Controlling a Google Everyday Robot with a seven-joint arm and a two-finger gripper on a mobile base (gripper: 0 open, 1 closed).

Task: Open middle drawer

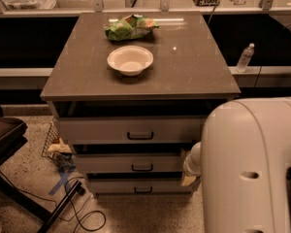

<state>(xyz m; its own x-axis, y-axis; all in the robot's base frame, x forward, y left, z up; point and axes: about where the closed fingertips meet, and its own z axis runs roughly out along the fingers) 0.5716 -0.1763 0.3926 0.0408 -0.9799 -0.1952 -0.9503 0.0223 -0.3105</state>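
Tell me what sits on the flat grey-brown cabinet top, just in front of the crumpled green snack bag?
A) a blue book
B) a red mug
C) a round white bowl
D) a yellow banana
C: a round white bowl stands on the grey-brown cabinet top just in front of the crumpled green snack bag. The gripper is lower down, by the right end of the pale-grey middle drawer.
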